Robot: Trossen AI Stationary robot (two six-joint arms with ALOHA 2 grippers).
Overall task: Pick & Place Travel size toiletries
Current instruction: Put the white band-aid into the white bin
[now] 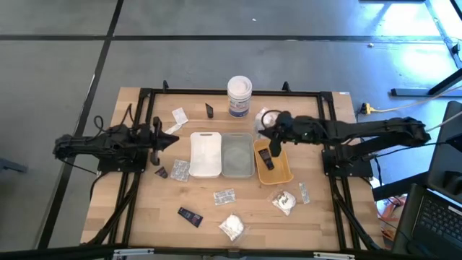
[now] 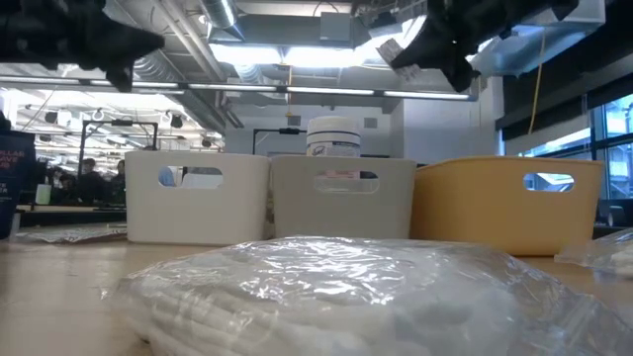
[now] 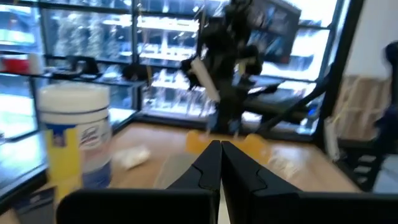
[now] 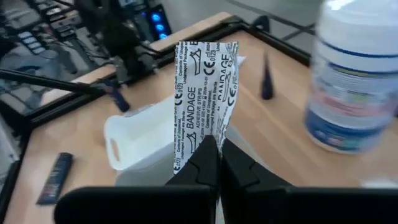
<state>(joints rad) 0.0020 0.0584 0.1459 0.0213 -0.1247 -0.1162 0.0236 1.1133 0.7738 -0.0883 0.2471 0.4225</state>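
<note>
My right gripper is shut on a white printed bandage sachet and hangs over the gap between the grey tray and the orange tray. A small black tube lies in the orange tray. The white tray stands left of the grey one. More toiletries lie flat on the table: sachets, black tubes and white wrapped bundles. My left gripper is shut, holds nothing, and moves at the table's left side. My right gripper pinches one short end of the sachet between its two fingers. The fingers point toward the table's left, slanting down. The sachet sticks out past the fingertips, creased lengthwise, and is lifted clear of the trays and table.
A tall white tub with a blue label stands behind the trays at the far edge. A black tube and two sachets lie at the far left. A black frame rims the table.
</note>
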